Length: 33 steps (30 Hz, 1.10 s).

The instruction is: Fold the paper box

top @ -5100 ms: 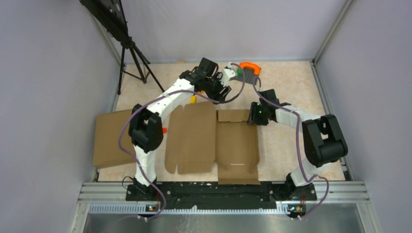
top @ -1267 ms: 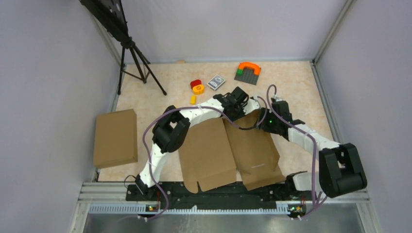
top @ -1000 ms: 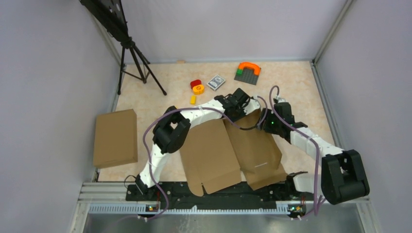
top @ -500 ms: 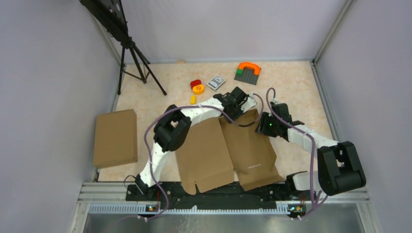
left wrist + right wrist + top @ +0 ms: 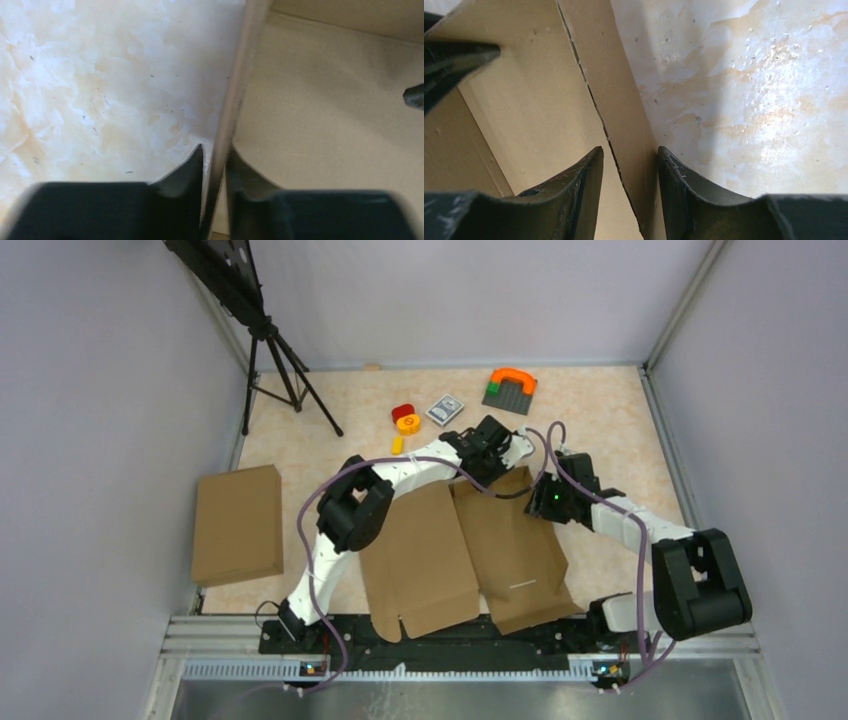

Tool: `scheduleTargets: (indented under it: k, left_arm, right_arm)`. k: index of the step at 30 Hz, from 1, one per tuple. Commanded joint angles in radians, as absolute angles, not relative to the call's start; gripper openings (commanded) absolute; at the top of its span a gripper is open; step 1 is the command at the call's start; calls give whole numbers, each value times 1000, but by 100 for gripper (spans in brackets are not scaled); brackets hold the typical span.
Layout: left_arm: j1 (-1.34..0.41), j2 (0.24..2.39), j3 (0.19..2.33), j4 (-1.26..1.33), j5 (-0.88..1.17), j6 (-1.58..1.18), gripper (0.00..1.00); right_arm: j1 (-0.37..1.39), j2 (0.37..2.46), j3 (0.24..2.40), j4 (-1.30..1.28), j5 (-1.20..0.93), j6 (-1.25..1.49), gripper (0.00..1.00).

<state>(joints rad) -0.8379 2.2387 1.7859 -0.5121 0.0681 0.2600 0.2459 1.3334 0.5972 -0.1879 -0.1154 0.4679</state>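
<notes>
Soft, even light comes from overhead. The tabletop (image 5: 600, 410) beyond the paper box (image 5: 470, 540) looks pale and bright, and the shadows along the box's edges are faint. Up close, glare shines off the tabletop right of the paper box, and the right pincer (image 5: 630, 152) sits dark and fairly sharp.

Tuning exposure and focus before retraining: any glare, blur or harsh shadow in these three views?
Top external: even light, sharp, only soft shadows under the arms. Left wrist: left hand and the paper box edge between its fingers are out of focus; table crisper. Right wrist: bright glare on the table at right; right hand fairly sharp.
</notes>
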Motion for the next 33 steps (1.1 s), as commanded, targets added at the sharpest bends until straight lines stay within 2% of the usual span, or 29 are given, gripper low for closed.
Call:
scheduleTargets:
  k: [1,2,10,13,20,23,27,30,32,33]
  left_arm:
    - [-839,2274,1829,-457,91,241,8]
    - [-840,2278,1831,-457,77,242,0]
    - [-879,2253,1730,-387,-172,281,0]
    - [-879,2241,1692,-375,-201,293,0]
    - [-888,2251,1642,-399,-252,322,0]
    - [-884,2252,1636,-410,-257,307,0]
    - [-832,2222,1661,-438,-88,252,0]
    - [-797,2207,1690,-471,-34,243,0]
    - [-784,2206,1703,-493,-47,244,0]
    - [-774,2211,1710,-507,-54,237,0]
  right_arm:
    - [247,1347,630,-169,-137,465,43]
    - [247,1345,633,-172,-137,466,43]
    - [248,1343,639,-172,-142,466,44]
    - [248,1343,643,-173,-146,461,51]
    - [248,1302,647,-190,-136,455,57]
    - [247,1280,639,-191,-135,455,61]
    - [248,1284,643,-202,-148,445,62]
    - [248,1297,650,-214,-154,438,63]
    - [248,1290,653,-217,-158,431,68]
    - [248,1282,656,-224,-157,428,74]
